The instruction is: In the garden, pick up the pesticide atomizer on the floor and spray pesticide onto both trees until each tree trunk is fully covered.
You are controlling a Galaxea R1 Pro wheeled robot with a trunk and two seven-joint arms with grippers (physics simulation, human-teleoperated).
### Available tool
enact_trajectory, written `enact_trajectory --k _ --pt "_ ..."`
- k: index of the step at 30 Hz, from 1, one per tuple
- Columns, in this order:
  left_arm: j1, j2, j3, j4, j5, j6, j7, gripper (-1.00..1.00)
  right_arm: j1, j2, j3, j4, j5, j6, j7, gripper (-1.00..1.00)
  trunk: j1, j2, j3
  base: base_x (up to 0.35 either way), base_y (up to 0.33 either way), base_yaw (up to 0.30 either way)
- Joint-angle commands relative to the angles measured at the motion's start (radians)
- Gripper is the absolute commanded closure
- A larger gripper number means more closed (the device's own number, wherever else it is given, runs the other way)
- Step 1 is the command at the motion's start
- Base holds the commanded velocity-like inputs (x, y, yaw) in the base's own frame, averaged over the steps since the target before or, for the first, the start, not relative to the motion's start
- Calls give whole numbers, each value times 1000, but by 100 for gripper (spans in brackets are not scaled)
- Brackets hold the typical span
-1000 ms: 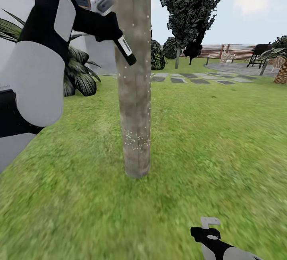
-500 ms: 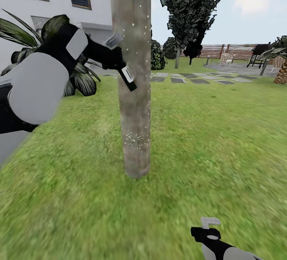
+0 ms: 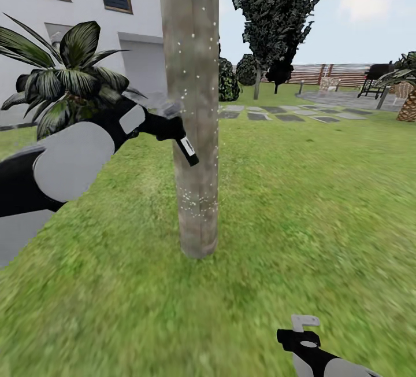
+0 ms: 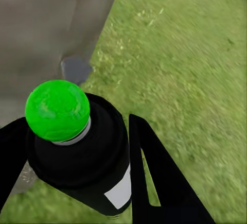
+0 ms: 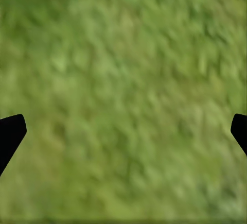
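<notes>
Left hand (image 3: pixel 170 128) grips small black spray bottle (image 3: pixel 188 149), middle left of frame, in front of thick grey-brown tree trunk (image 3: pixel 193 76). Spraying step. White specks patchy; next, cover bare parts. Right hand (image 3: pixel 304 324) spread wide, nothing in it.

Tree trunk (image 3: pixel 193 111) at the centre of the lawn (image 3: pixel 300 203)

The atomizer (image 3: pixel 186 147), held in the left gripper (image 3: pixel 167 125), hovers in front of the trunk's left side, tilted. A leafy plant (image 3: pixel 63 76) and house wall (image 3: pixel 81 13) lie behind the left arm; paving slabs (image 3: pixel 277 115) and fence (image 3: pixel 323 73) far right behind. The right gripper (image 3: pixel 303 328) hangs low over grass.
</notes>
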Motion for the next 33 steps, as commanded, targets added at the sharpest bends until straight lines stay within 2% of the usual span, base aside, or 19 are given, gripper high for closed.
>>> enact_trajectory --k 1,6,9,12,18,19,23,26,28,30,33 --pt "9 -2 6 -2 3 -2 -1 100 -2 -1 -8 5 10 -7 -5 -100 0 -1 -1 0 0 0" --pt "93 -9 6 -2 3 -39 -1 100 -2 -1 -8 5 10 -7 -5 -100 0 -1 -1 0 0 0" --pt "177 -11 6 -2 3 -117 -1 100 -2 -1 -8 5 10 -7 -5 -100 0 -1 -1 0 0 0" --pt "227 -11 6 -2 2 -138 -1 100 -2 0 -8 5 10 -7 -5 -100 0 -1 -1 0 0 0" --pt "280 -9 5 -3 0 -146 -1 100 -2 -1 -8 5 10 -7 -6 -100 0 -1 -1 0 0 0" --pt "311 -9 4 -3 0 -176 -1 100 -2 -1 -8 5 10 -7 -5 -100 0 -1 -1 0 0 0" --pt "363 -8 3 -3 0 -257 -1 100 -2 -1 -8 5 10 -7 -5 -100 0 -1 -1 0 0 0" --pt "420 -8 3 -2 -1 -368 -1 100 -2 -1 -8 5 10 -7 -5 -100 0 -1 -1 0 0 0" --pt "450 -8 3 -2 -1 -409 -1 100 -2 0 -8 5 10 -7 -5 -100 0 -1 -1 0 0 0" --pt "491 -8 2 -2 -24 -481 -1 100 -2 0 -8 5 10 -9 -5 -100 0 -1 -1 0 0 0" --pt "527 -7 2 -2 -72 -528 -1 100 -2 1 -8 5 10 -10 -5 -100 0 -1 -1 0 0 0"
